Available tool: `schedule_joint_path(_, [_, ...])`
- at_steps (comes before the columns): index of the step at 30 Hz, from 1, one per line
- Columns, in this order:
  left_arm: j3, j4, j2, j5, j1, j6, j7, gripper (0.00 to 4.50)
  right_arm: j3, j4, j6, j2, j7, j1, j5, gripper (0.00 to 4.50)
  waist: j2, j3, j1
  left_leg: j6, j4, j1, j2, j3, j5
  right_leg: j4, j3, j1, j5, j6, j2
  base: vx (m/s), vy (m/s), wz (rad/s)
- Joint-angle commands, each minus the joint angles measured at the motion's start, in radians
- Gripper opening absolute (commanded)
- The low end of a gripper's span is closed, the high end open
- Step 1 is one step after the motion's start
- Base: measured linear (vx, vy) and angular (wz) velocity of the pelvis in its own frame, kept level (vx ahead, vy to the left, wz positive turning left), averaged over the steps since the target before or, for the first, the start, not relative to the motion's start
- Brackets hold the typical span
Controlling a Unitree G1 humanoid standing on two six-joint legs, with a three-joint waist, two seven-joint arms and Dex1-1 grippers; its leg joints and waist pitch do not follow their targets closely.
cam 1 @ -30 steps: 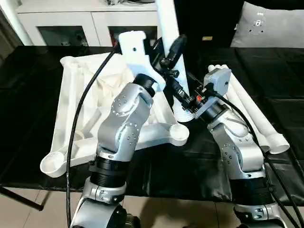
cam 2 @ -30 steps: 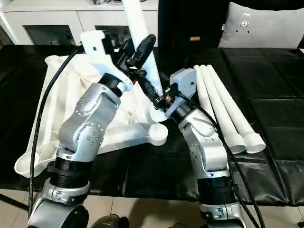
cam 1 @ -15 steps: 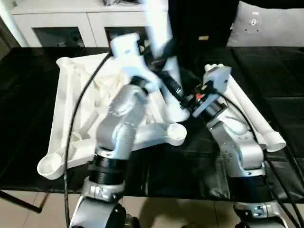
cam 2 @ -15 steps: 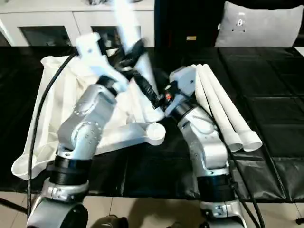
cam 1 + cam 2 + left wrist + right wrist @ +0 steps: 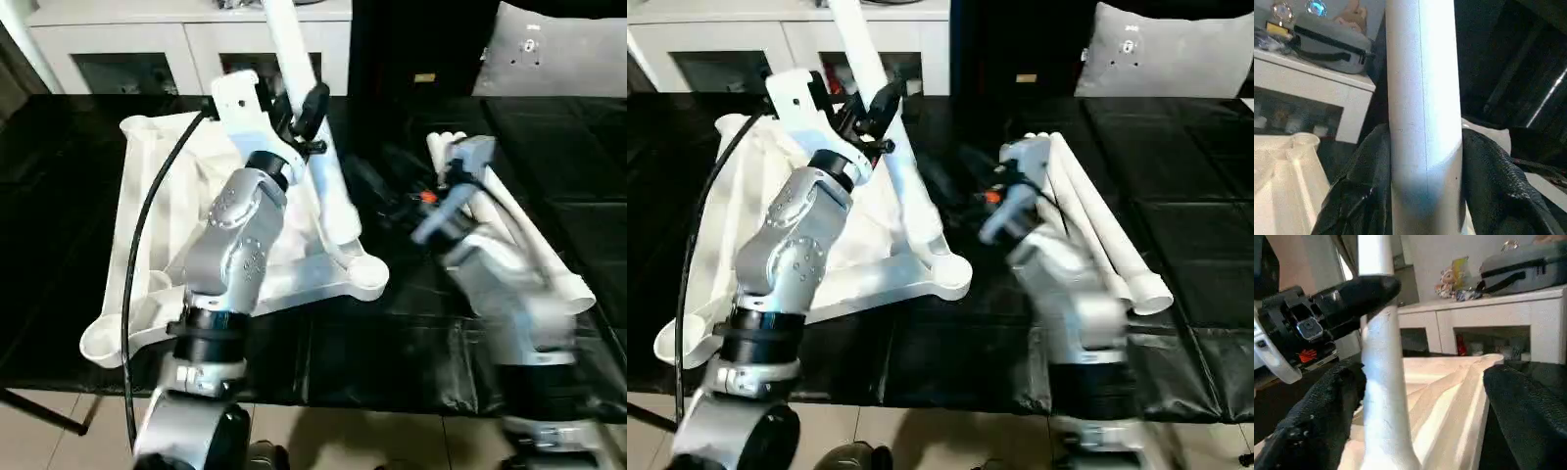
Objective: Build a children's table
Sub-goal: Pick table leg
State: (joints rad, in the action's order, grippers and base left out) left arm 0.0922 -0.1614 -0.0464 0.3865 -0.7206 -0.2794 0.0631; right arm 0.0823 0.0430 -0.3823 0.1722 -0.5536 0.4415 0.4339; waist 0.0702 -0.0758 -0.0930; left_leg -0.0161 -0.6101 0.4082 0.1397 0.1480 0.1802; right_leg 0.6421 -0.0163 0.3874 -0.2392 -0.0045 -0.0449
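One leg (image 5: 313, 137) is held up tilted near tabletop's (image 5: 157, 255) corner socket, left gripper (image 5: 1425, 196) clamped on it, likely steadying for seating. Right gripper (image 5: 1415, 396) fingers spread wide either side, not touching. Three spare legs (image 5: 519, 235) wait beside.

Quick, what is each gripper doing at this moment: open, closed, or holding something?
Left gripper: closed on the white table leg, which is held up near a corner of the table top.
Right gripper: open, fingers apart on either side of that leg, holding nothing.

Black-covered worktable (image 5: 549, 147), upturned white tabletop (image 5: 157, 225) lying on it, three loose white legs (image 5: 1097, 225) beside it
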Motion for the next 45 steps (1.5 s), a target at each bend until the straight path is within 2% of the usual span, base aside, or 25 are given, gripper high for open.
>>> schedule_joint_path(1, [0.004,-0.016,0.027,0.003,-0.026,-0.026,0.035,1.8,0.046,0.039,-0.034,0.015,-0.002,0.006,0.055,4.47,-0.019,0.076,-0.004,0.094,0.055,-0.019,0.073,-0.026,0.039,-0.068,0.037,-0.051,0.104,-0.236,-0.096,0.0,0.0,0.0])
schedule_joint_path(3, [0.004,-0.031,0.046,0.01,-0.032,-0.056,0.059,1.8,0.086,0.046,-0.071,0.026,0.01,0.017,0.102,4.5,-0.018,0.078,-0.007,0.101,0.053,-0.02,0.071,-0.025,0.023,-0.066,0.037,-0.051,0.11,-0.233,-0.094,0.0,0.0,0.0])
schedule_joint_path(6, [0.014,-0.05,0.075,0.041,-0.04,-0.101,0.108,1.8,0.182,0.029,-0.152,0.043,0.04,0.053,0.217,4.5,-0.021,0.079,-0.008,0.1,0.053,-0.023,0.071,-0.025,0.025,-0.068,0.036,-0.051,0.088,-0.242,-0.094,0.0,0.0,0.0])
schedule_joint_path(8, [0.024,-0.052,0.084,0.073,-0.047,-0.13,0.136,1.8,0.213,0.016,-0.196,0.061,0.046,0.066,0.257,4.5,-0.02,0.08,-0.012,0.095,0.052,-0.023,0.071,-0.022,0.018,-0.067,0.035,-0.05,0.087,-0.249,-0.094,0.0,0.0,0.0])
schedule_joint_path(9, [0.032,-0.049,0.085,0.09,-0.05,-0.141,0.146,1.8,0.217,0.011,-0.207,0.072,0.038,0.069,0.263,4.5,-0.023,0.079,-0.011,0.095,0.052,-0.023,0.07,-0.022,0.012,-0.066,0.035,-0.05,0.093,-0.252,-0.093,0.0,0.0,0.0])
schedule_joint_path(10, [0.042,-0.045,0.086,0.118,-0.055,-0.162,0.163,1.8,0.221,0.003,-0.226,0.086,0.028,0.071,0.271,4.5,-0.021,0.081,-0.015,0.098,0.05,-0.022,0.069,-0.021,-0.003,-0.064,0.034,-0.051,0.105,-0.256,-0.093,0.0,0.0,0.0])
schedule_joint_path(11, [0.051,-0.04,0.088,0.145,-0.058,-0.186,0.179,1.8,0.22,-0.008,-0.244,0.102,0.02,0.072,0.269,4.5,-0.026,0.082,-0.016,0.099,0.048,-0.021,0.066,-0.018,-0.008,-0.063,0.034,-0.052,0.114,-0.263,-0.093,0.0,0.0,0.0])
schedule_joint_path(12, [0.077,-0.035,0.084,0.205,-0.063,-0.238,0.197,1.8,0.216,-0.024,-0.263,0.122,0.007,0.068,0.265,4.5,-0.025,0.082,-0.018,0.097,0.047,-0.021,0.065,-0.017,-0.012,-0.061,0.034,-0.052,0.114,-0.269,-0.094,0.0,0.0,0.0])
schedule_joint_path(13, [0.085,-0.035,0.082,0.222,-0.064,-0.252,0.2,1.8,0.214,-0.028,-0.265,0.125,0.002,0.066,0.263,4.5,-0.026,0.082,-0.02,0.097,0.046,-0.02,0.064,-0.017,-0.014,-0.062,0.034,-0.052,0.112,-0.273,-0.095,0.0,0.0,0.0])
schedule_joint_path(14, [0.103,-0.034,0.078,0.259,-0.066,-0.283,0.209,1.8,0.214,-0.039,-0.275,0.134,-0.007,0.063,0.267,4.5,-0.03,0.08,-0.02,0.097,0.046,-0.018,0.063,-0.015,-0.01,-0.061,0.034,-0.052,0.105,-0.276,-0.094,0.0,0.0,0.0])
schedule_joint_path(17, [0.126,-0.019,0.07,0.326,-0.068,-0.32,0.242,1.8,0.225,-0.042,-0.307,0.142,-0.013,0.059,0.303,4.5,-0.03,0.081,-0.023,0.108,0.044,-0.018,0.063,-0.015,-0.014,-0.063,0.034,-0.052,0.087,-0.271,-0.094,0.0,0.0,0.0])
schedule_joint_path(19, [0.137,-0.007,0.064,0.358,-0.068,-0.334,0.252,1.79,0.223,-0.029,-0.328,0.15,-0.015,0.054,0.319,4.5,-0.033,0.08,-0.024,0.115,0.044,-0.017,0.066,-0.015,-0.018,-0.064,0.034,-0.049,0.087,-0.268,-0.093,0.0,0.0,0.0])
schedule_joint_path(22, [0.136,0.004,0.063,0.373,-0.069,-0.34,0.271,1.79,0.215,-0.013,-0.341,0.158,-0.026,0.048,0.328,4.5,-0.032,0.08,-0.025,0.123,0.044,-0.015,0.068,-0.017,-0.021,-0.063,0.033,-0.049,0.079,-0.262,-0.092,0.0,0.0,0.0])
schedule_joint_path(25, [0.123,0.016,0.073,0.383,-0.069,-0.357,0.305,1.79,0.22,-0.007,-0.363,0.161,-0.044,0.051,0.354,4.5,-0.031,0.084,-0.025,0.141,0.039,-0.01,0.068,-0.018,-0.064,-0.055,0.031,-0.045,0.133,-0.26,-0.091,0.0,0.0,0.0])
schedule_joint_path(28, [0.067,0.04,0.101,0.359,-0.061,-0.338,0.4,1.79,0.196,0.016,-0.378,0.197,-0.121,0.043,0.377,4.5,-0.032,0.079,-0.027,0.145,0.04,-0.011,0.068,-0.017,-0.028,-0.063,0.031,-0.042,0.079,-0.256,-0.095,0.0,0.0,0.0])
schedule_joint_path(29, [0.059,0.043,0.106,0.353,-0.06,-0.333,0.411,1.79,0.19,0.021,-0.38,0.204,-0.133,0.041,0.379,4.5,-0.035,0.077,-0.029,0.14,0.042,-0.011,0.071,-0.017,-0.019,-0.064,0.032,-0.044,0.059,-0.245,-0.095,0.0,0.0,0.0])
schedule_joint_path(32, [-0.014,0.071,0.142,0.316,-0.053,-0.283,0.531,1.79,0.131,0.054,-0.391,0.275,-0.269,0.021,0.379,4.5,-0.034,0.077,-0.03,0.144,0.044,-0.014,0.076,-0.019,-0.012,-0.065,0.032,-0.042,0.052,-0.232,-0.096,0.0,0.0,0.0])
schedule_joint_path(33, [-0.016,0.073,0.143,0.316,-0.053,-0.282,0.538,1.79,0.127,0.054,-0.39,0.279,-0.277,0.021,0.378,4.5,-0.034,0.076,-0.029,0.14,0.044,-0.013,0.075,-0.017,-0.01,-0.063,0.033,-0.042,0.055,-0.235,-0.098,0.0,0.0,0.0])
schedule_joint_path(36, [-0.046,0.098,0.157,0.316,-0.054,-0.268,0.622,1.79,0.068,0.049,-0.375,0.332,-0.372,0.018,0.343,4.5,-0.037,0.076,-0.028,0.132,0.044,-0.013,0.075,-0.015,0.001,-0.065,0.033,-0.043,0.041,-0.247,-0.101,0.0,0.0,0.0])
schedule_joint_path(38, [-0.071,0.106,0.166,0.32,-0.062,-0.259,0.694,1.79,0.006,0.044,-0.365,0.368,-0.446,0.019,0.315,4.5,-0.038,0.075,-0.028,0.131,0.043,-0.013,0.075,-0.014,0.005,-0.066,0.032,-0.042,0.033,-0.251,-0.1,0.0,0.0,0.0])
schedule_joint_path(45, [-0.122,0.132,0.179,0.316,-0.063,-0.223,0.802,1.79,-0.065,0.052,-0.377,0.38,-0.526,0.032,0.32,4.5,-0.038,0.078,-0.028,0.142,0.043,-0.014,0.078,-0.013,0.007,-0.061,0.03,-0.04,0.043,-0.272,-0.102,0.0,0.0,0.0])
